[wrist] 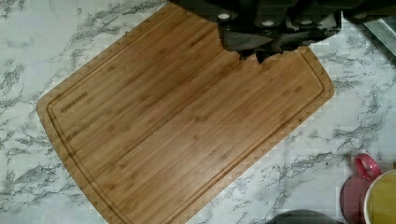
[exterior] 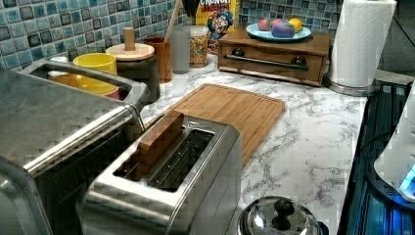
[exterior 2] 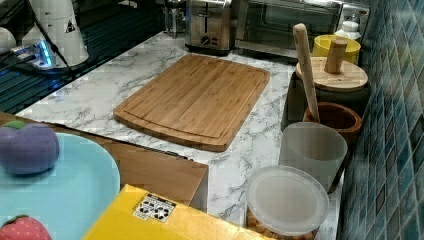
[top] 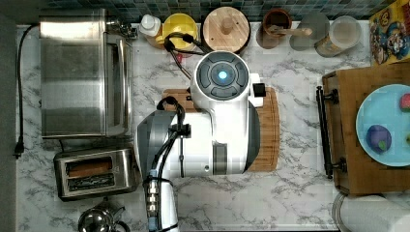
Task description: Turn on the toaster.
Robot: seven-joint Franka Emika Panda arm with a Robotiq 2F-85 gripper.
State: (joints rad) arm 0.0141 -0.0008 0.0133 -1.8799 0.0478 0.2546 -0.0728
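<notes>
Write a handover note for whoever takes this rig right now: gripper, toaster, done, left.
Gripper: above the bamboo cutting board, holding nothing; finger state unclear.
Toaster: beside the toaster oven, kettle on its other side. One slot holds a bread-brown slice, sitting high.
Done: nothing visible; the arm is away from the toaster.
Left: move to the toaster's control end and probably press its lever down.

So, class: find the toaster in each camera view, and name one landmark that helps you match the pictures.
Top view: toaster at lower left, below the toaster oven.
Left view: foreground, centre-left.
Right view: far end of the counter, top centre.
Wrist view: not in it.
Shared landmark: the bamboo cutting board.
</notes>
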